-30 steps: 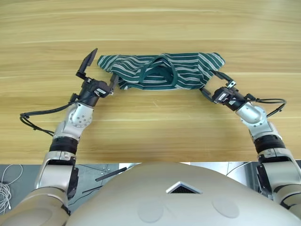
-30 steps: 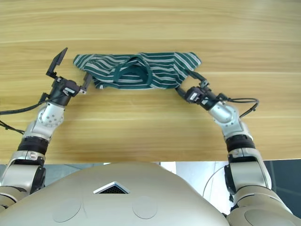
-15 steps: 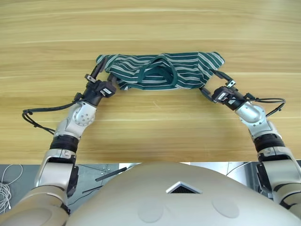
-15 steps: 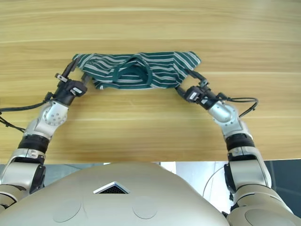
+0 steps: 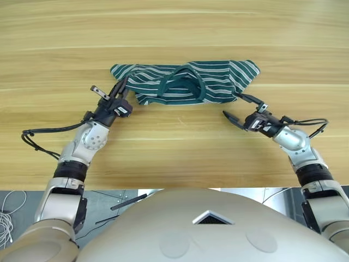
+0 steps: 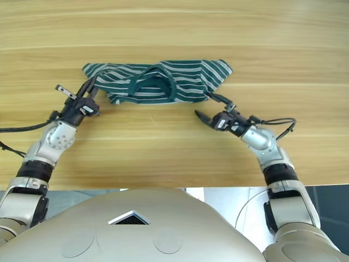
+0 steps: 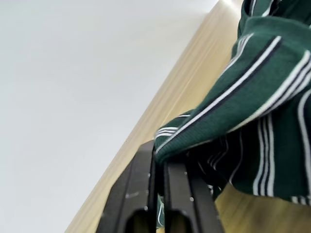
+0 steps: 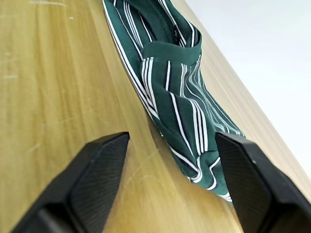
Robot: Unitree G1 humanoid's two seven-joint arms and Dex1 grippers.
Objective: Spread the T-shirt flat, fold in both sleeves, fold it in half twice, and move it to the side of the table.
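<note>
The T-shirt (image 5: 218, 82) lies bunched in a narrow band on the worktop (image 5: 174, 33), set back from its near edge. The left end effector (image 5: 121, 88) is clamped on the shirt's left end, with its forearm angled inward. The right end effector (image 5: 234, 107) gapes just short of the right end — no cloth between its fingers. To spread well, it should probably pinch one layer there, then both draw apart — low and evenly.

Before us, the dark green T-shirt (image 5: 218, 82) with white stripes lies bunched in a narrow band across the wooden table (image 5: 174, 33), its neckline loop showing at the middle.
</note>
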